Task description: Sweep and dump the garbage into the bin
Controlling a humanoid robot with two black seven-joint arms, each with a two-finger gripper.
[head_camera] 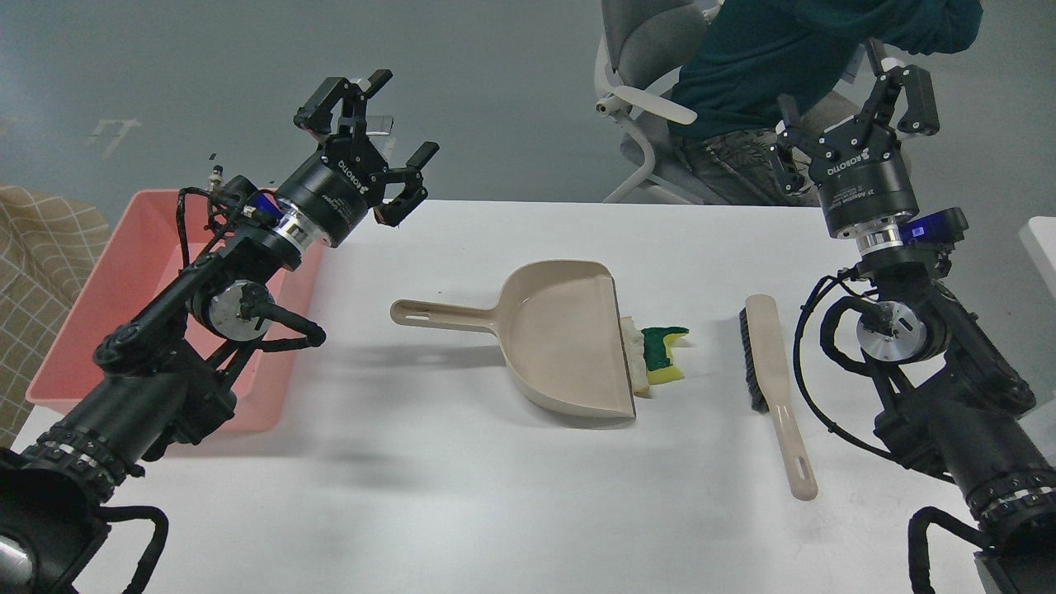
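The garbage [660, 355], a yellow sponge piece with a dark green layer and a whitish bit, lies on the white table against the open lip of the beige dustpan [565, 342]. A beige hand brush [771, 388] with dark bristles lies to its right. The pink bin [132, 272] stands at the table's left edge, partly hidden behind my left arm. My left gripper [384, 140] hangs open above the bin's far right corner, holding nothing. Raised at the far right, my right gripper [854, 103] is open and empty, well above the brush.
A person in a dark teal top sits on a grey office chair [652, 99] behind the table's far edge, close to my right gripper. A beige checked cloth [41, 272] lies left of the bin. A white object [1041, 247] shows at the right edge.
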